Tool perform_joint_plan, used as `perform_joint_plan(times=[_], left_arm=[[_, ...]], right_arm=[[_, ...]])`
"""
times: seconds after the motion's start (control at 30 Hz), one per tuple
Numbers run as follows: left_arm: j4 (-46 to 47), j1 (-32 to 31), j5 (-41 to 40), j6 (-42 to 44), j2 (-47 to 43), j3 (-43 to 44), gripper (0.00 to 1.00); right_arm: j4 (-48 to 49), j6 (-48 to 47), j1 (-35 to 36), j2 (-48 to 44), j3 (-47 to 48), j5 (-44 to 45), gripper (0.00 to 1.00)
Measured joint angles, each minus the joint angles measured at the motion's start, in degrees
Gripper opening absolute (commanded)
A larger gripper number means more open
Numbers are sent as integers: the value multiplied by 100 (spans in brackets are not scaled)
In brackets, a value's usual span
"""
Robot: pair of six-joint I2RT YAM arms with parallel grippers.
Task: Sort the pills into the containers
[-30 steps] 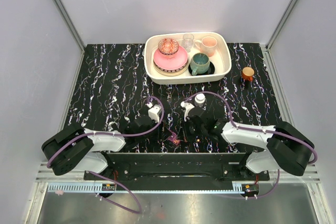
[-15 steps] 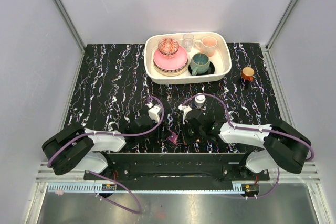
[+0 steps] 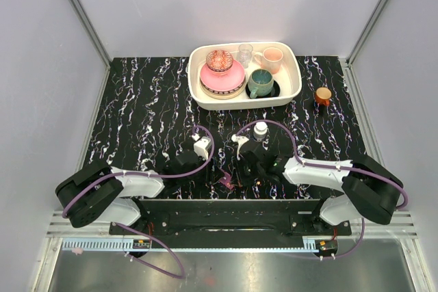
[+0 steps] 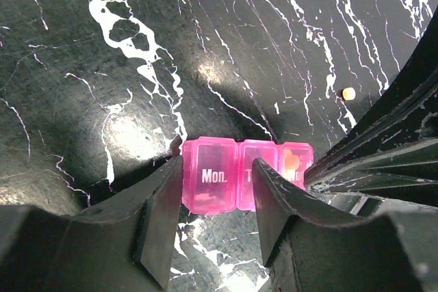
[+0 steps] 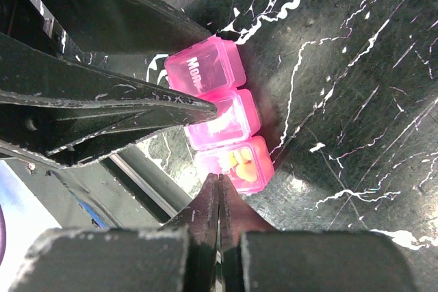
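Right arm [image 3: 321, 172] has edged left in the overhead view since a second ago; left arm [image 3: 137, 184] is unchanged. Left gripper [image 4: 217, 169], fingers set narrow, clasps the pill box [image 5: 233, 124] at its "Mon." compartment, lower centre of frame. Right gripper [image 5: 219, 181] has its fingers pressed together, tips at the end compartment holding pills [image 5: 239, 163]; whether they touch is unclear. One loose pill [image 4: 349, 94] lies on the table [image 4: 205, 32] at right.

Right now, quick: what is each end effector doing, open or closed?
Left end effector: closed on the pink pill box.
Right end effector: closed, nothing visibly held.
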Motion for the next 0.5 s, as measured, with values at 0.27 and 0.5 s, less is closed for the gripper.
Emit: perform_joint_plan(times=[0.27,0.5], left_arm=[[7,-4,2,0,2,0,48],[28,-9,15,0,42,22,48]], right_arm=[[-83,0,7,66,94,63,0],[-367,-42,22,92,232,168,0]])
